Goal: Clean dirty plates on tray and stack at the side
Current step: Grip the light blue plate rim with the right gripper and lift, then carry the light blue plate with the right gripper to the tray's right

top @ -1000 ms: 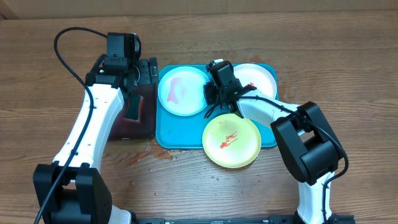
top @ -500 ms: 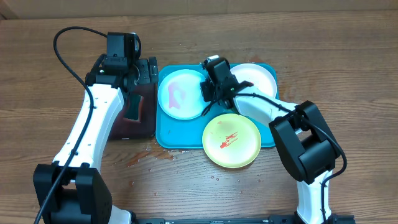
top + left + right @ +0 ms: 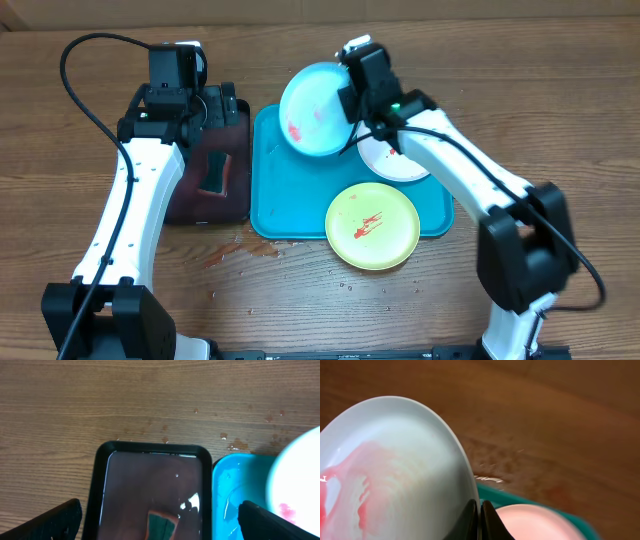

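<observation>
Left gripper (image 3: 160,510): fingers wide apart, empty, over black tray (image 3: 150,446) holding sponge (image 3: 161,527). Blue plate (image 3: 312,110): tilted, raised above far edge of tray (image 3: 285,205), red-smeared. Right gripper (image 3: 479,512) clamped on its rim. Likely light, stiff, slick when wet; rim pinch may swivel. Green plate (image 3: 372,226) overhangs tray front. White plate (image 3: 400,165) rear right.
</observation>
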Controlling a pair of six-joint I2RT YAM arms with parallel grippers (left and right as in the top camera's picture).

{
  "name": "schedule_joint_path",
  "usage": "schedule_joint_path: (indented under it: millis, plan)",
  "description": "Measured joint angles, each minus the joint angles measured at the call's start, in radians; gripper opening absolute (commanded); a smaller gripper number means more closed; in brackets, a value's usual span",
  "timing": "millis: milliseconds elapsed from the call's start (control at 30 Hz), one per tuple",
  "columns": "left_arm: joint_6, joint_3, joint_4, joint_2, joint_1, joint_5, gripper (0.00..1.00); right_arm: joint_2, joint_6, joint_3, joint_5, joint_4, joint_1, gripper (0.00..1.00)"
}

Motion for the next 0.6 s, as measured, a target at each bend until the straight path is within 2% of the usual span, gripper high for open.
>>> schedule_joint_path:
  millis: [233, 600]
  plan:
    - [0.002, 0.000, 0.000, 0.000, 0.000, -0.002, 1.00, -0.122, -0.169, 0.017, 0.180, -0.050, 0.015, 0.04]
    - [0.002, 0.000, 0.000, 0.000, 0.000, -0.002, 1.00, -0.126, -0.295, 0.018, 0.401, -0.084, 0.100, 0.04]
